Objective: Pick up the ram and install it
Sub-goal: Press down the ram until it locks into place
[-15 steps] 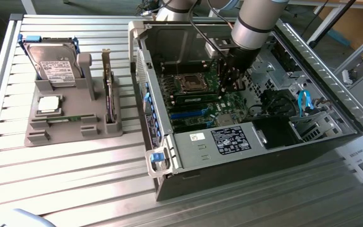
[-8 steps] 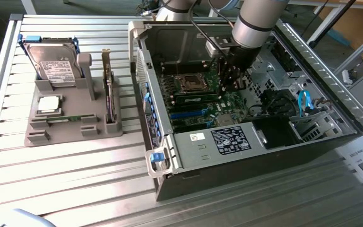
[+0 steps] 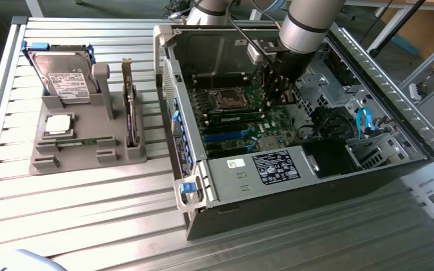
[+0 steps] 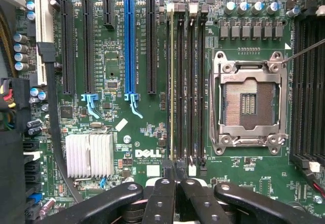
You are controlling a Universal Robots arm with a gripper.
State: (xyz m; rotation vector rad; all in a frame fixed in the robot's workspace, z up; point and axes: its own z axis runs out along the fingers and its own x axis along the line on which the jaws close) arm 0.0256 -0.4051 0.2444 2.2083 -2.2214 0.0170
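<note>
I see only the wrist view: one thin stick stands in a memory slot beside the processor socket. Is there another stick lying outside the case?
Observer: Perhaps. Besides the ram in your slot, a thin green strip lies flat in the grey holder, on the exterior view's left of the case. I cannot tell if it is a memory stick.
Operator: What else is in the holder?
Observer: A hard drive stands upright at its far end.
Operator: And the processor?
Observer: A square silver chip lies in the holder, in front of the drive.
</note>
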